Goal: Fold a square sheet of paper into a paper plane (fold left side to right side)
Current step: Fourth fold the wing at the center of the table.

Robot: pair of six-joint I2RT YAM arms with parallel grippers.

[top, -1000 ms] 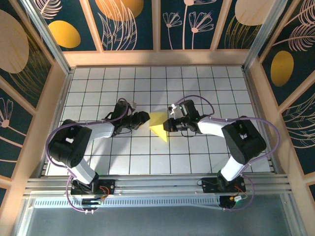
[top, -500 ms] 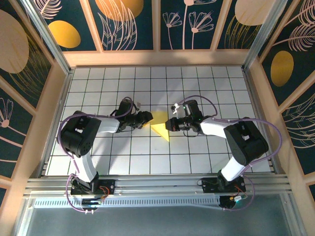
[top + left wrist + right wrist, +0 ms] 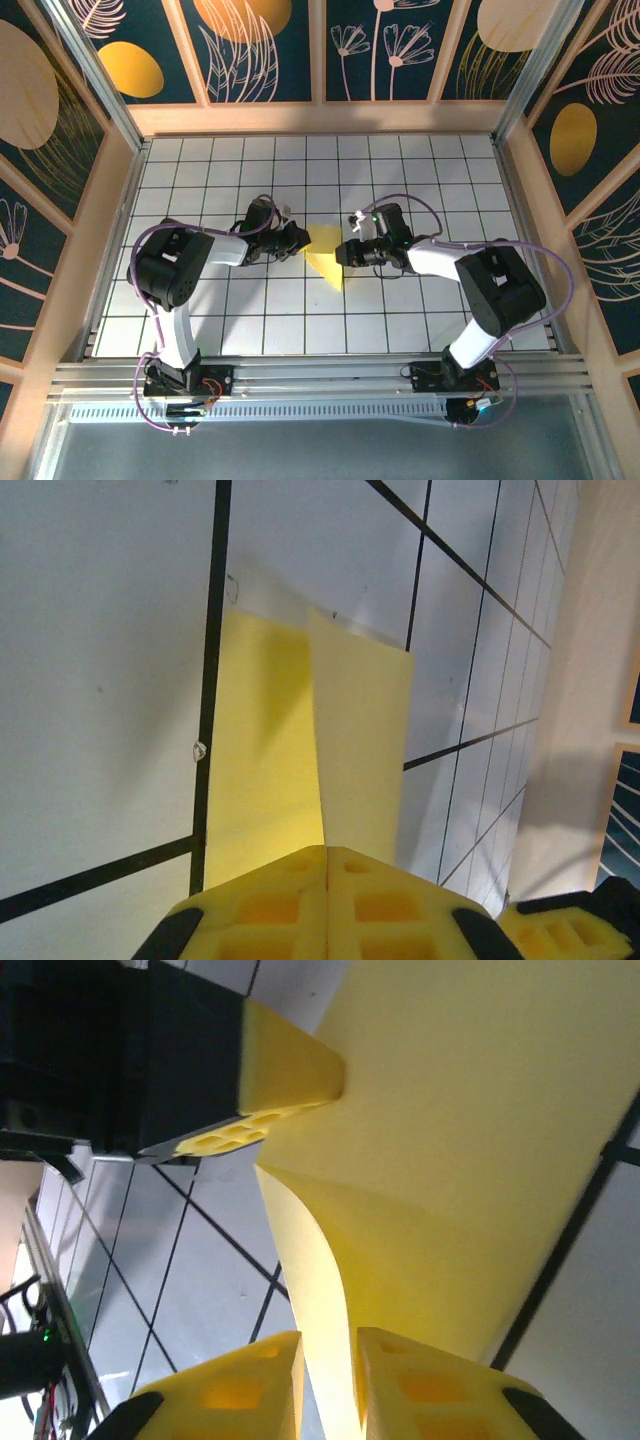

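Note:
The yellow sheet of paper (image 3: pixel 325 256) lies mid-table, folded into a pointed paper plane shape with its tip toward the near edge. My left gripper (image 3: pixel 300 240) is at its left edge, shut on a raised flap (image 3: pixel 360 730) that rises from between the closed jaws (image 3: pixel 327 852) above the flat layer (image 3: pixel 260 770). My right gripper (image 3: pixel 342 252) is at the paper's right side. Its jaws stand slightly apart (image 3: pixel 328 1345), and a curled paper flap (image 3: pixel 310 1250) passes loosely through the gap. The left gripper's yellow fingertip (image 3: pixel 290 1060) shows on the far side of the paper (image 3: pixel 470 1150).
The white tiled table (image 3: pixel 300 180) is boxed in by wooden rails and dark painted wall panels (image 3: pixel 270 50). Both arm bases sit on the aluminium rail (image 3: pixel 320 380) at the near edge.
The left gripper moved onto the paper's left edge and closed on it. The right gripper's jaws, shut before, have parted around the flap.

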